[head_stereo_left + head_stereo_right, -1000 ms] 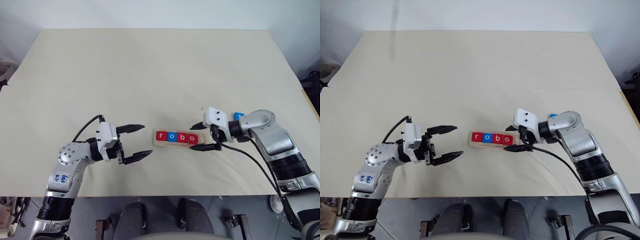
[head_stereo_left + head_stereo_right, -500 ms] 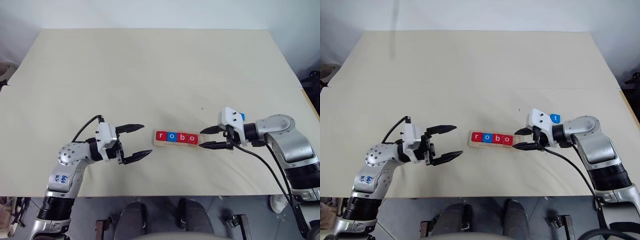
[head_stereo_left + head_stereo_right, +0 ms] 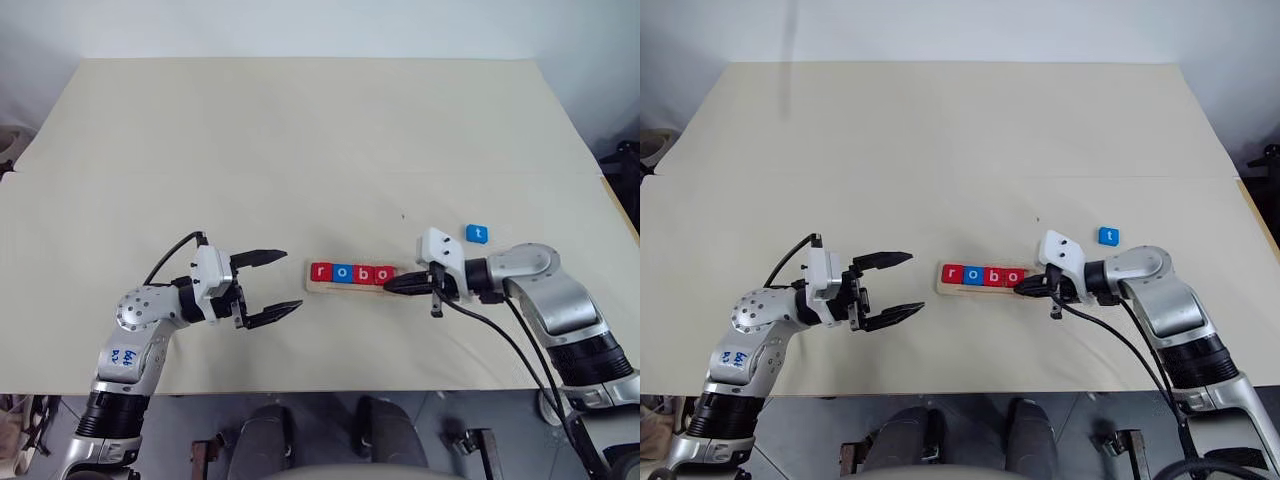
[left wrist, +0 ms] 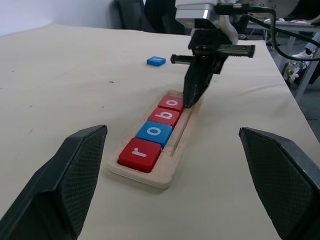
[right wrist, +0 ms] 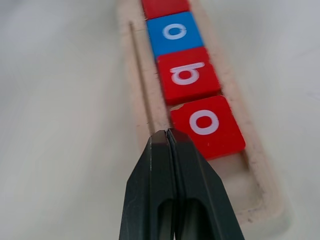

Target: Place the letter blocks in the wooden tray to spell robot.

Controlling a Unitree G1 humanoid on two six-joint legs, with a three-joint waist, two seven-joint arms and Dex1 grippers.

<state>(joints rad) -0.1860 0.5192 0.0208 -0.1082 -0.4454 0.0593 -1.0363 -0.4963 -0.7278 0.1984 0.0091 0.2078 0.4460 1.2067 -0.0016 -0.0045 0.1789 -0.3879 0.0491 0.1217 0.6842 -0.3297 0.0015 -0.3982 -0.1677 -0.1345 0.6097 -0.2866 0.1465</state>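
Left eye view: big beige table [image 3: 300, 150], matte cloth-like top with a faint seam running across it, pale wall behind, dark clutter off the right edge. Wooden tray [image 3: 352, 288] sits near the front-centre of the table, between the two arms. Four letter blocks in it, touching in a row: red r [image 3: 321, 272], blue o [image 3: 342, 273], red b [image 3: 363, 274], red o [image 3: 383, 275]; last slot at the right end is bare wood. Blue t block [image 3: 477, 233] lies flat on the table, apart from the tray, behind and to the right of it. Right gripper [image 3: 392, 285] has its fingers pressed together with nothing between them, tip down at the tray's right end; right wrist view puts the tip on the tray's near rim just beside the last red o. Left gripper [image 3: 283, 283] hangs just above the table to the left of the tray, fingers spread wide, nothing in them. Left wrist view shows chairs and metal frames past the table's far edge.
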